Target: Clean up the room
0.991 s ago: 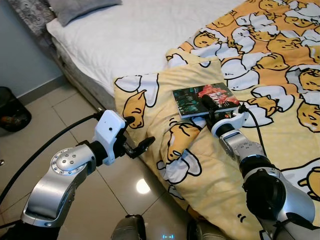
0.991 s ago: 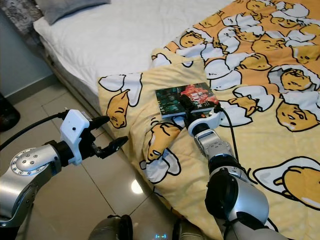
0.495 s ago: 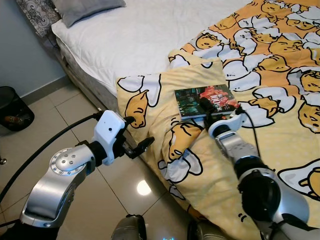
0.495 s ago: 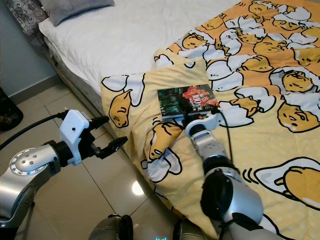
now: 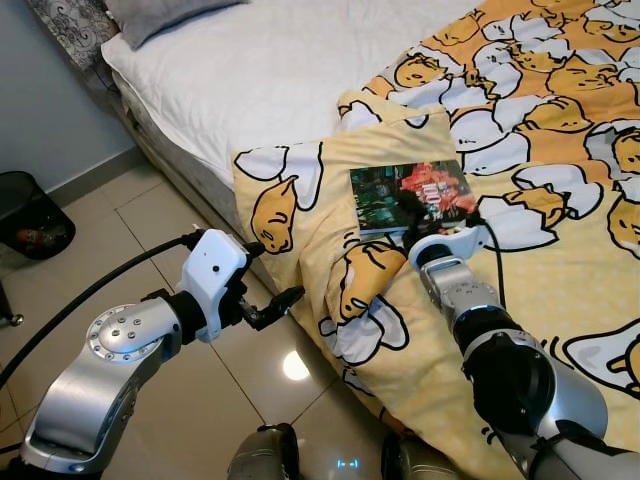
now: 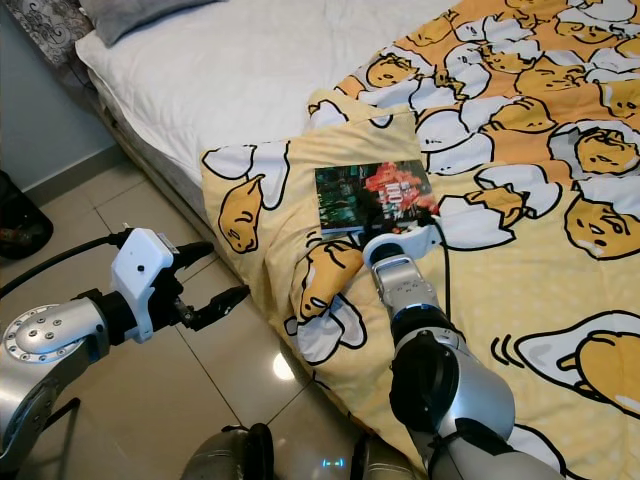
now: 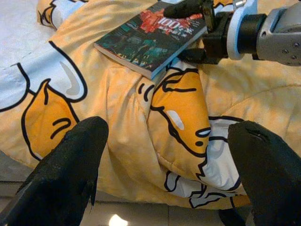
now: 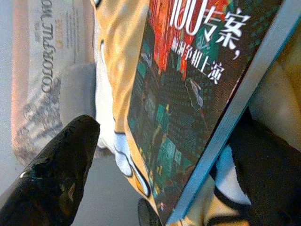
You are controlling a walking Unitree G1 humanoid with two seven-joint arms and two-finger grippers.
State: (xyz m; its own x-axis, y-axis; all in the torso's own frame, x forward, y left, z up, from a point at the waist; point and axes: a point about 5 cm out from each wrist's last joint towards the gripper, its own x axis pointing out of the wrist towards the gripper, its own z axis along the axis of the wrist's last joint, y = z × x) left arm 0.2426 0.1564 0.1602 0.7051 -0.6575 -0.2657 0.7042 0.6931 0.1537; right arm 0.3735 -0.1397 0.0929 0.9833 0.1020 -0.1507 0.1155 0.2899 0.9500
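A dark book (image 5: 395,195) with a red and teal cover lies flat on the yellow cartoon blanket (image 5: 560,150), near the bed's edge. My right gripper (image 5: 416,216) is open at the book's near edge. One finger is over the cover and the other is under the edge. In the right wrist view the book (image 8: 188,94) sits between the two black fingers (image 8: 56,174). The left wrist view has the book (image 7: 146,37) with the right gripper (image 7: 195,30) straddling its corner. My left gripper (image 5: 275,270) hangs open over the floor beside the bed, holding nothing.
The blanket drapes over the bed's edge to the tiled floor (image 5: 150,215). Beyond it lie a white sheet (image 5: 270,70) and a grey pillow (image 5: 160,15). A black bin (image 5: 30,215) stands on the floor at far left by the wall.
The camera has shifted a little. My left arm has stayed at the same height over the floor. The right gripper stays at the book's edge.
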